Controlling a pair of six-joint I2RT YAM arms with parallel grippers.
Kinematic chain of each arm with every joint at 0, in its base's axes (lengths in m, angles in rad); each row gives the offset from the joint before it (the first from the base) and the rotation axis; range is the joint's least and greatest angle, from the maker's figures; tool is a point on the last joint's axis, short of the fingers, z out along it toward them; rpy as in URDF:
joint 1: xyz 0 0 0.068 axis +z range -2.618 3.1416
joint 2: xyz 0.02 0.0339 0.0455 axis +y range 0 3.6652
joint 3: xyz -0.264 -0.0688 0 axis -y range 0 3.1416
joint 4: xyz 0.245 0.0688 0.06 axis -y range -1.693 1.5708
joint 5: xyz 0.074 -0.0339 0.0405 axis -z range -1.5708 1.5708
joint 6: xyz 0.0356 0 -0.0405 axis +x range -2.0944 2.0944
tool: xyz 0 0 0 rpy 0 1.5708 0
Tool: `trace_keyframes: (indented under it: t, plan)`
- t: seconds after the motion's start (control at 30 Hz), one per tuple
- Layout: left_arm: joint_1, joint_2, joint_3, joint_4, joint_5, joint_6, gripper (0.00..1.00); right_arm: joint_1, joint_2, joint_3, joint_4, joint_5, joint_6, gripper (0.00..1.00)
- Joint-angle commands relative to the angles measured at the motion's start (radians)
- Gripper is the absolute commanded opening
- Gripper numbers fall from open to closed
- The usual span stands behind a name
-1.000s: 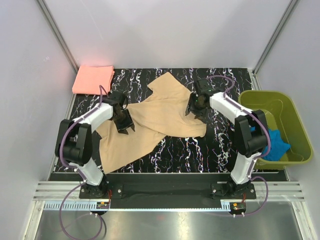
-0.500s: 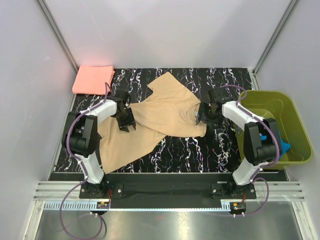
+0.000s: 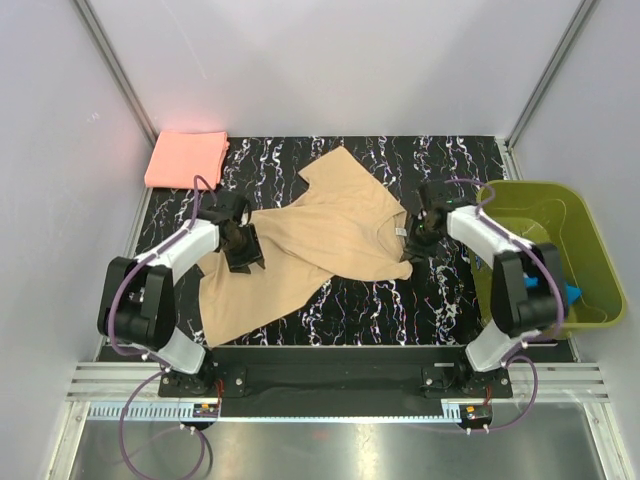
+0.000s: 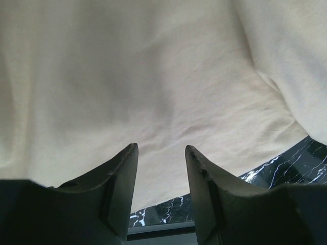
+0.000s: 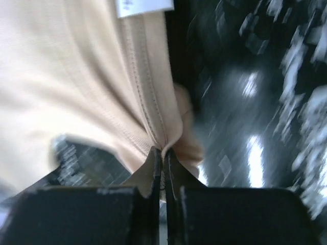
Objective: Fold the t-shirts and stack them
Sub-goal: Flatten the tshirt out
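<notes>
The right claw (image 5: pixel 163 153) is pressing its two fingers together on the tan t-shirt (image 3: pixel 320 235), pinching a raised fold of the stitched neckline seam (image 5: pixel 145 92) right at the fingertips. A white label (image 5: pixel 143 6) is showing on the cloth just beyond that pinch. From above, this claw is sitting at the tan t-shirt's right edge, where the cloth is ending in a small bunched corner against the black marbled tabletop (image 3: pixel 400 300).

The left claw (image 4: pixel 161 153) is standing with its fingers spread, a clear gap between them, and tan cloth is filling the wrist view behind the tips. It is hanging over the left part of the tan t-shirt; whether the tips are touching the cloth is not clear.

The tan t-shirt is lying spread but rumpled across the middle of the tabletop. One sleeve is pointing toward the far side, and the body is running down toward the near left, with a fold crossing it between the two claws.

The salmon-pink t-shirt (image 3: pixel 186 158) is lying folded into a neat rectangle to the far left of the tan t-shirt, well apart from it, at the tabletop's far corner.

To the right of the tan t-shirt, past the right arm, an olive-green basket (image 3: pixel 590 300) is sitting on the marbled surface, and a blue cloth (image 3: pixel 570 293) is showing inside it.
</notes>
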Motion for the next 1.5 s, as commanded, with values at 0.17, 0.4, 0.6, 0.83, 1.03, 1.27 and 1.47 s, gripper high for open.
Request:
trace_keyframes:
  t: [0.17, 0.4, 0.6, 0.83, 1.03, 1.27, 1.47]
  plan:
    - [-0.009, -0.172, 0.009, -0.020, -0.088, 0.044, 0.47, -0.006, -0.038, 0.298, 0.046, -0.427, 0.503, 0.00]
    - [-0.023, -0.159, 0.069, -0.034, -0.088, 0.046, 0.48, -0.090, 0.275, 0.609, 0.221, -0.235, 0.865, 0.02]
    - [-0.065, -0.163, 0.072, -0.019, -0.081, 0.049, 0.50, -0.139, 0.615, 1.124, -0.235, -0.229, 0.175, 0.42]
    - [-0.119, -0.153, 0.043, -0.002, -0.005, 0.055, 0.60, -0.099, 0.115, 0.468, -0.081, 0.070, -0.090, 0.75]
    - [-0.142, -0.163, 0.025, -0.057, -0.008, 0.008, 0.57, -0.081, 0.036, 0.142, 0.113, -0.165, 0.062, 0.40]
    - [-0.142, -0.307, -0.055, -0.114, -0.031, -0.049, 0.56, -0.076, 0.126, 0.065, 0.348, -0.232, 0.172, 0.39]
    - [-0.128, -0.344, -0.150, -0.050, -0.012, -0.081, 0.58, -0.053, 0.225, 0.105, 0.402, -0.213, 0.220, 0.48]
